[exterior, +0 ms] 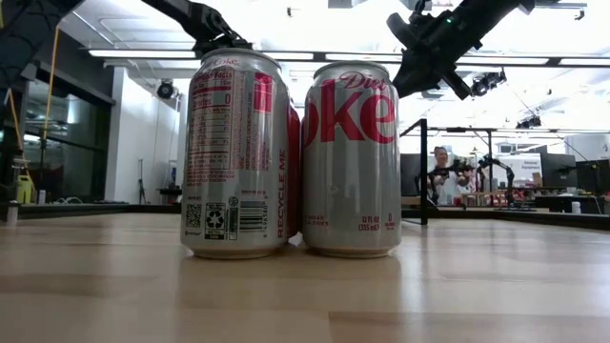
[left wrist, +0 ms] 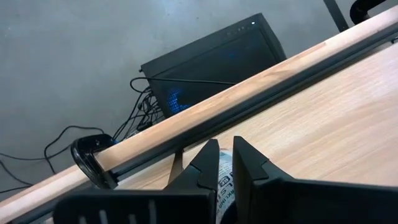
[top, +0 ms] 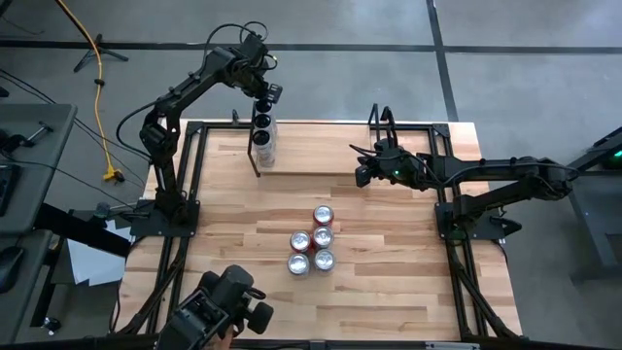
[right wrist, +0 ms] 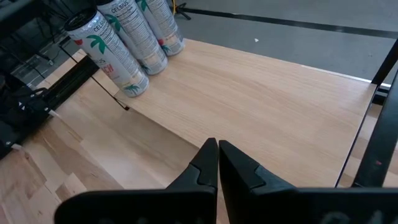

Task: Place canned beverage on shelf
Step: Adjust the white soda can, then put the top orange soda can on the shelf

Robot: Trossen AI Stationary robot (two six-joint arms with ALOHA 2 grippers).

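Three slim white cans point(top: 262, 136) point(right wrist: 134, 37) stand upright in a row at the left end of the shelf point(top: 330, 151) point(right wrist: 261, 93), a pale plank on thin black rods at the table's far side. My left gripper point(top: 270, 97) point(left wrist: 224, 155) slants down over the far end of that row, shut; a can's label point(left wrist: 224, 182) shows just behind its fingertips. My right gripper point(top: 362, 175) point(right wrist: 217, 149) hovers shut by the front edge of the shelf's right end, touching nothing. Several Diet Coke cans point(top: 316, 240) point(exterior: 233, 152) stand on their bases at the table's centre. My left gripper's shut fingers point(left wrist: 208, 168) point steeply down right at a slim can's upper part point(left wrist: 224, 182). The fingers themselves hide the spot, so I cannot tell whether they touch it. The can stands on the shelf, not lifted.
The table's black frame runs along its left and right edges point(top: 190, 175). A hand-held black control arm is at the near edge. Bare plank point(right wrist: 280, 106) lies to the right of the slim cans. A person point(exterior: 440, 162) is in the room beyond.
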